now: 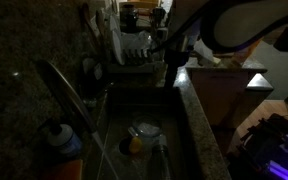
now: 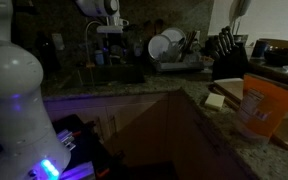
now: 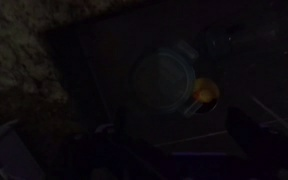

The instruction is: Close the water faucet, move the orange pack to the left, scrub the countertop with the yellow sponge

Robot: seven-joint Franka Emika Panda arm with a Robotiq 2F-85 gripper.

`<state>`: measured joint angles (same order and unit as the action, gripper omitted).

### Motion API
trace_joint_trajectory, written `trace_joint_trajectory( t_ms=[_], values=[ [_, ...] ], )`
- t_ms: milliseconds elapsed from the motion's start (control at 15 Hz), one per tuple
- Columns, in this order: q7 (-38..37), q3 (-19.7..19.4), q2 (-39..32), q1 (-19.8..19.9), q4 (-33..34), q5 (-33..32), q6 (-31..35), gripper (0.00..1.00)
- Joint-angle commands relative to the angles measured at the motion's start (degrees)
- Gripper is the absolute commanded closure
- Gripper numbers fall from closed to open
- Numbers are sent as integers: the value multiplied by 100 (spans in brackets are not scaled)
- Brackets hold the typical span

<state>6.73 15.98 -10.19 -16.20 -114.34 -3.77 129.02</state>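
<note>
The scene is very dark. The water faucet [image 1: 66, 92] is a long shiny spout slanting over the sink, and a thin stream [image 1: 104, 158] seems to fall from its tip. My gripper [image 2: 109, 45] hangs above the sink, far behind the faucet's tip [image 1: 174, 55]. Its fingers are too dark to read. The orange pack [image 2: 263, 106] stands on the speckled countertop [image 2: 179, 88] at the near right. The pale yellow sponge [image 2: 216, 100] lies flat just left of it. The wrist view shows the sink below and some of the countertop.
A white dish [image 1: 145, 130] and a yellow-orange lump [image 1: 132, 145] lie in the sink; both show in the wrist view [image 3: 169, 75] [image 3: 206, 92]. A white and blue bottle [image 1: 62, 140] stands by the faucet. A dish rack [image 2: 170, 46] and a knife block [image 2: 229, 52] line the back.
</note>
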Motion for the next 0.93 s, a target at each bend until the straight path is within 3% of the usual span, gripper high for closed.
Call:
trace_joint_trajectory(
  t_ms=[0, 133, 200, 400, 467, 600, 867],
  values=[
    [-244, -36, -597, -295, 408, -867, 1088, 0],
    [-482, -137, -789, -379, 614, -1138, 1359, 0],
    [-387, -40, -561, -336, 348, -905, 1172, 0],
    [-415, -52, -650, -356, 418, -922, 1207, 0],
    [-434, -72, -563, -311, 369, -841, 927, 0],
    [73, 47, -951, -98, 603, -339, 992, 0],
    [1130, 328, -2114, -38, 1740, 400, 944, 0]
  ],
)
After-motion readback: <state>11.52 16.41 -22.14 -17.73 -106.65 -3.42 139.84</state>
